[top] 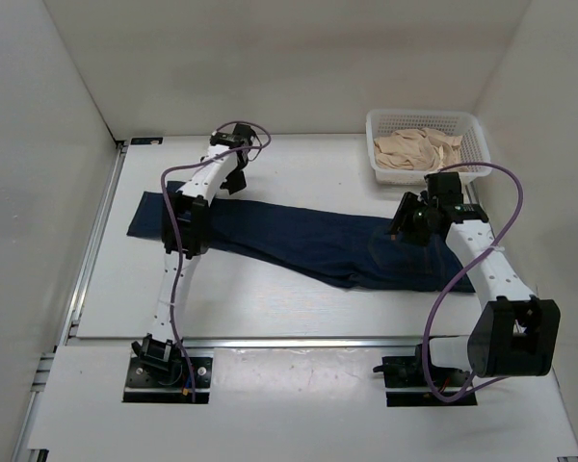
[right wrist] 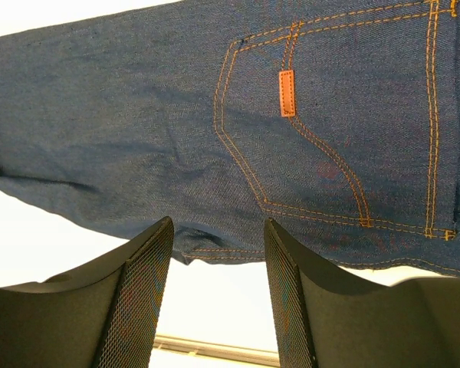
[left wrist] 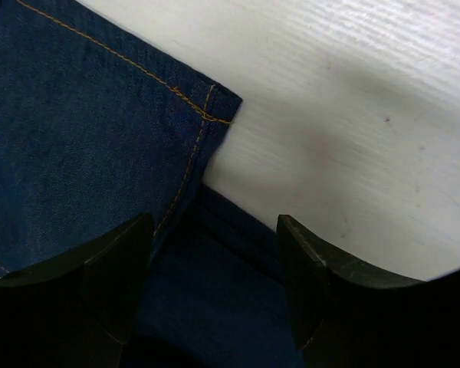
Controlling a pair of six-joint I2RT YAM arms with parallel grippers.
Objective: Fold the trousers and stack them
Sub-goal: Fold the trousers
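The dark blue trousers [top: 299,241] lie flat across the table, with the leg ends at the far left and the waist at the right. My left gripper [top: 233,179] hovers at the far edge of the legs. In the left wrist view it [left wrist: 213,230] stands open over two layers of denim [left wrist: 84,138] beside a stitched hem corner [left wrist: 215,107], gripping nothing. My right gripper [top: 407,229] is over the waist end. It [right wrist: 218,226] is open above the back pocket [right wrist: 330,138], which has an orange tab [right wrist: 287,93], and nothing is between its fingers.
A white basket [top: 424,115] holding beige cloth [top: 416,150] stands at the back right, just beyond the right arm. White walls enclose the table on three sides. A metal rail [top: 270,342] runs along the near edge in front of the arm bases.
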